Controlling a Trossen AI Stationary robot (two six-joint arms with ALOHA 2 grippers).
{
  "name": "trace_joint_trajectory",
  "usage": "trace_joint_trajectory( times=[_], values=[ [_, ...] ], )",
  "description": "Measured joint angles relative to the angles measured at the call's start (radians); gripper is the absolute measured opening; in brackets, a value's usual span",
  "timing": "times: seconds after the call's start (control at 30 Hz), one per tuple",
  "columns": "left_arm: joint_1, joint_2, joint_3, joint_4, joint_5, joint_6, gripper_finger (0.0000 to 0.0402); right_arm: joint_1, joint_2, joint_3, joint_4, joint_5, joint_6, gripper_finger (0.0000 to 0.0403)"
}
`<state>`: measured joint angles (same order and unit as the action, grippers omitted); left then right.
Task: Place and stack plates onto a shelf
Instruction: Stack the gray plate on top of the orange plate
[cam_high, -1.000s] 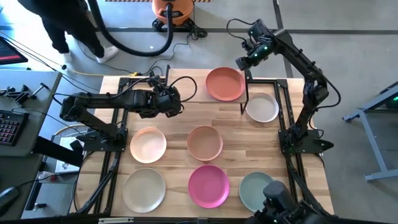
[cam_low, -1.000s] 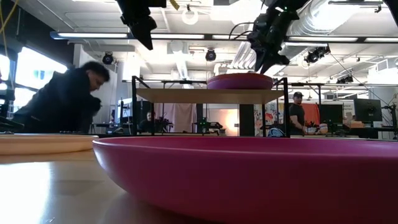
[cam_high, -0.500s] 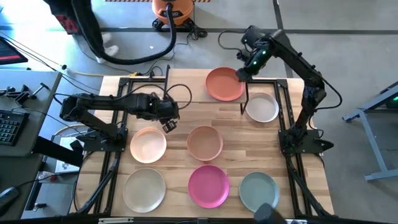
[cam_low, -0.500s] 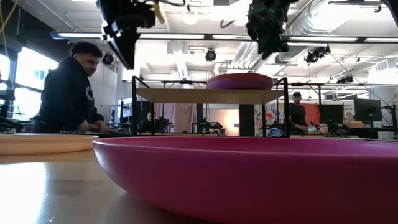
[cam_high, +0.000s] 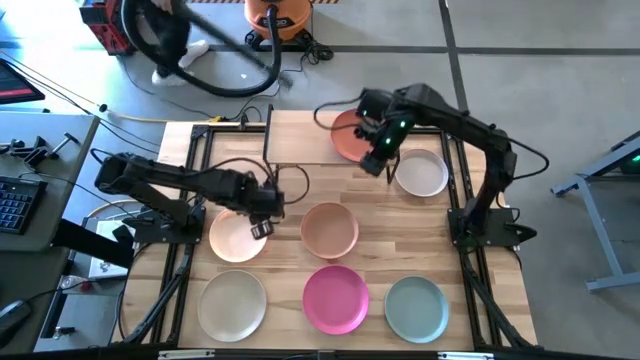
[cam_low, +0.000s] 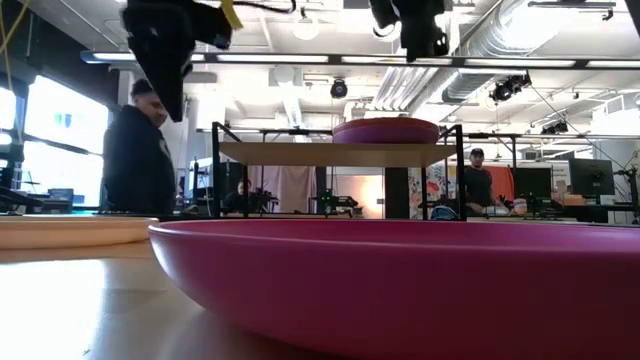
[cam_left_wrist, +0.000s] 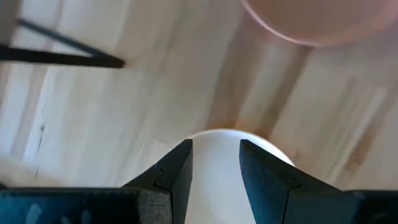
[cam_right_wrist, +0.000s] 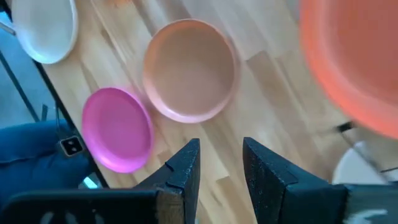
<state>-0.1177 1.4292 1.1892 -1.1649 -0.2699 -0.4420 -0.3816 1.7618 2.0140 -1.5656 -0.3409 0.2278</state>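
left gripper (cam_high: 262, 226): fingers (cam_left_wrist: 177, 171) apart, nothing between them, hanging over the far edge of the cream plate (cam_high: 237, 236).
right gripper (cam_high: 375, 163): fingers (cam_right_wrist: 184, 167) apart and empty, above the table just beside the shelf's near right corner.
terracotta plate (cam_high: 352, 133): lies flat, rim up, on the right end of the shelf (cam_high: 296, 136); round, so no long axis.
shelf: light-wood board on thin black legs, long side running left to right across the table's far edge; left half bare.
other plates: white (cam_high: 421, 172) beside the shelf; tan-pink (cam_high: 329, 229) in the middle; pale beige (cam_high: 232, 304), magenta (cam_high: 335, 297) and pale teal (cam_high: 415, 307) along the near row; all flat, matte, shallow, apart from one another.
table (cam_high: 290, 260): pale butcher-block strips.
room: grey floor, an orange vacuum (cam_high: 276, 14) with black hose; in the low view a person (cam_low: 138, 155) in dark clothes stands beyond the table.
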Motion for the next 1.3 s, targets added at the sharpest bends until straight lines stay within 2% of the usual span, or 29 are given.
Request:
trace_joint_trajectory(
  times=[0.17, 0.37, 0.73, 0.97, 1.3],
  values=[
    [-0.098, 0.0, 0.0, 0.002, 0.058, 0.059, 0.0122, 0.109, 0.0, 0.0, 0.063, 0.005, 0.138, 0.0099],
    [-0.237, 0.0, 0.0, 0.008, 0.059, 0.105, 0.0122, 0.229, 0.0, 0.0, 0.12, 0.014, 0.292, 0.0099],
    [-0.455, -0.001, -0.007, 0.066, 0.057, 0.035, 0.0122, 0.454, 0.0, 0.0, 0.138, 0.157, 0.532, 0.0099],
    [-0.523, -0.001, -0.124, 0.235, 0.062, 0.025, 0.0122, 0.56, 0.0, 0.0, 0.195, 0.213, 0.633, 0.0099],
    [-0.552, 0.0, -0.258, 0.346, 0.112, 0.025, 0.0122, 0.625, 0.0, 0.0, 0.248, 0.282, 0.708, 0.0099]
  ],
)
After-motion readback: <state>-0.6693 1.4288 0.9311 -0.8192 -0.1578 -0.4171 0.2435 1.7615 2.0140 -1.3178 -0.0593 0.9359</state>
